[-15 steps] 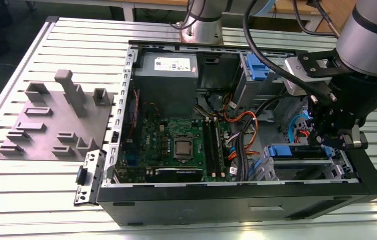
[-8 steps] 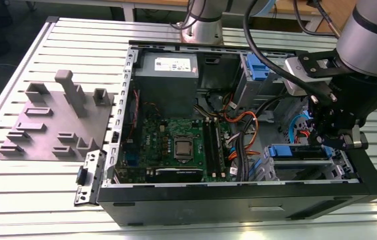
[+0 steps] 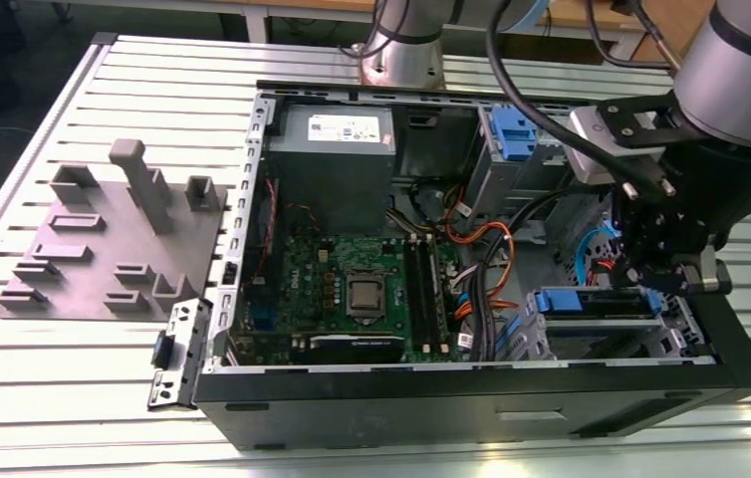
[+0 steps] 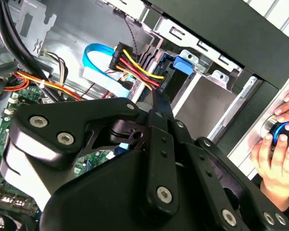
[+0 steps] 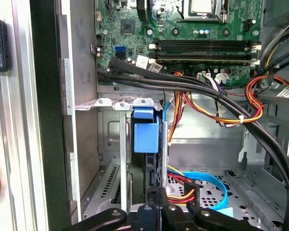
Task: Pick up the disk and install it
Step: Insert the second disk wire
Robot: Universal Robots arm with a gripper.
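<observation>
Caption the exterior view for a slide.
Robot arm's gripper reaches into the open computer case, beside the blue-railed drive bay.

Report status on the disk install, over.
End effector inside case, at drive bay. Disk on edge in bay slot, just ahead of it. Cables crowd alongside; a hand outside case.

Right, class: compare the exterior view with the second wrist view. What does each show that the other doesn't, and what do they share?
The exterior view's own: the grey fixture plate on the slatted table, plus the power-supply box inside the open case.
The second wrist view's own: a person's hand at the case's outer side.
Shared: the gripper inside the case by the drive bay, and the light-blue cable.
</observation>
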